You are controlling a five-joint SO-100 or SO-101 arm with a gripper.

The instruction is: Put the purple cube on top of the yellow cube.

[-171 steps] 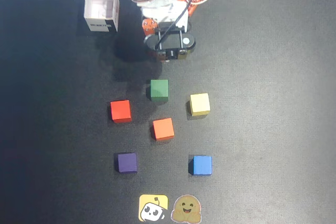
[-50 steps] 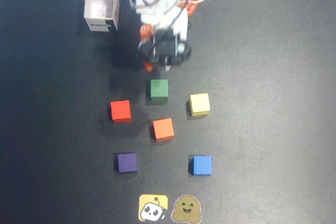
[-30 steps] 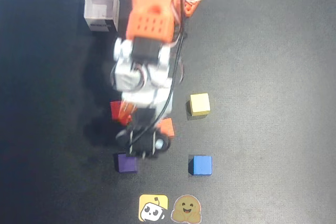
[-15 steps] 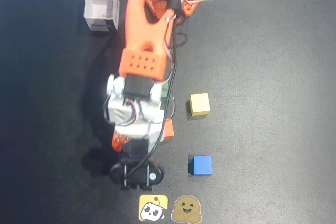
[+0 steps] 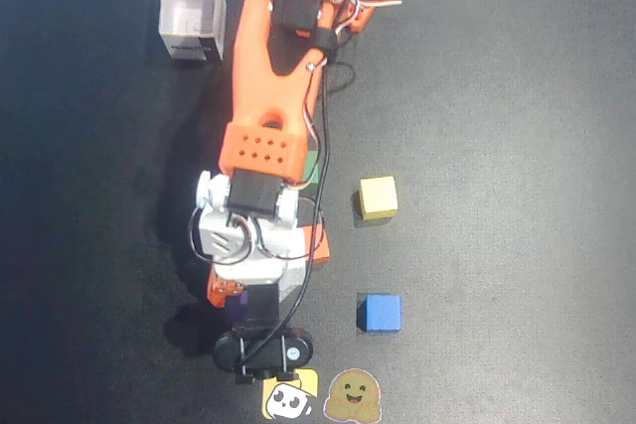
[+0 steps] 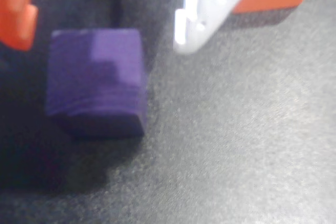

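Note:
The purple cube (image 6: 97,82) rests on the black mat, in the wrist view between the orange finger (image 6: 16,14) on the left and the white finger (image 6: 194,19) on the right. Neither finger touches it. My gripper (image 6: 102,43) is open and straddles the cube. In the overhead view the arm covers most of the purple cube (image 5: 236,303), and the gripper (image 5: 243,303) hangs low over it. The yellow cube (image 5: 378,197) sits alone to the right of the arm, apart from the gripper.
A blue cube (image 5: 380,312) lies right of the gripper. An orange cube (image 5: 318,243) and a green cube (image 5: 311,168) peek out beside the arm. A white open box (image 5: 192,15) stands at the top left. Two flat stickers (image 5: 353,396) lie at the bottom edge.
The arm has stretched from its folded pose down the overhead picture, passing over the green, red and orange cubes. The gripper now sits over the purple cube.

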